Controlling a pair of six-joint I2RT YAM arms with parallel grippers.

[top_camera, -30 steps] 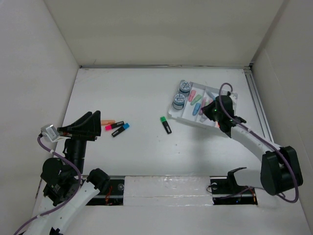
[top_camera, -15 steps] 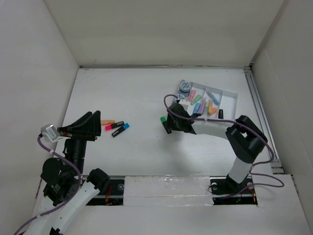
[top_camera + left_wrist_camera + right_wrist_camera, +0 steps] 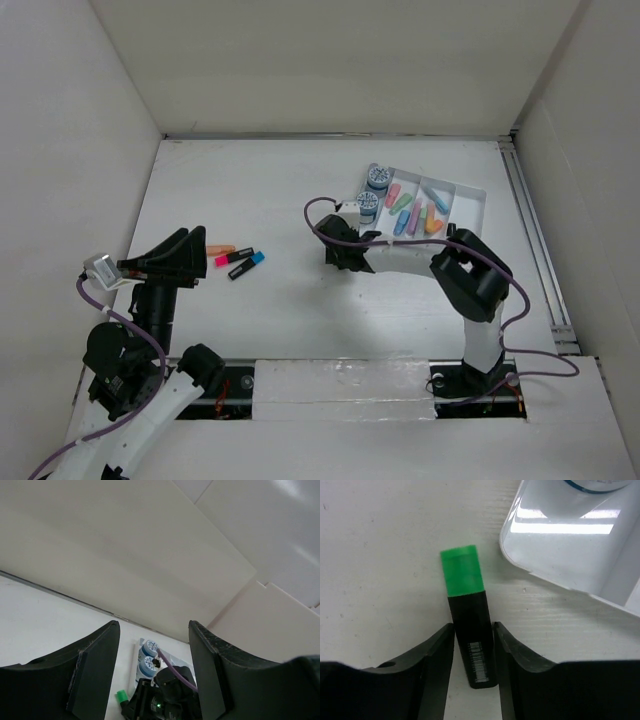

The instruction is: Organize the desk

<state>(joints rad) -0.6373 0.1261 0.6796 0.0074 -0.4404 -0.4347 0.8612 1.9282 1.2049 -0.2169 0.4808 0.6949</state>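
The desk is a white tabletop with white walls. My right gripper is low on it, left of the white compartmented tray. In the right wrist view the gripper is closing on a black highlighter with a green cap that lies flat on the desk; both fingers touch its sides. The green cap also shows in the left wrist view. My left gripper is open and empty, held above the left side of the desk; it also shows in the left wrist view.
Orange, pink and blue highlighters lie near the left gripper. The tray holds two blue-and-white rolls and several coloured items. The tray's corner is close to the right gripper.
My right arm swung from over the tray leftward and down to the green highlighter, and its jaws now sit around it. The left arm has not moved.
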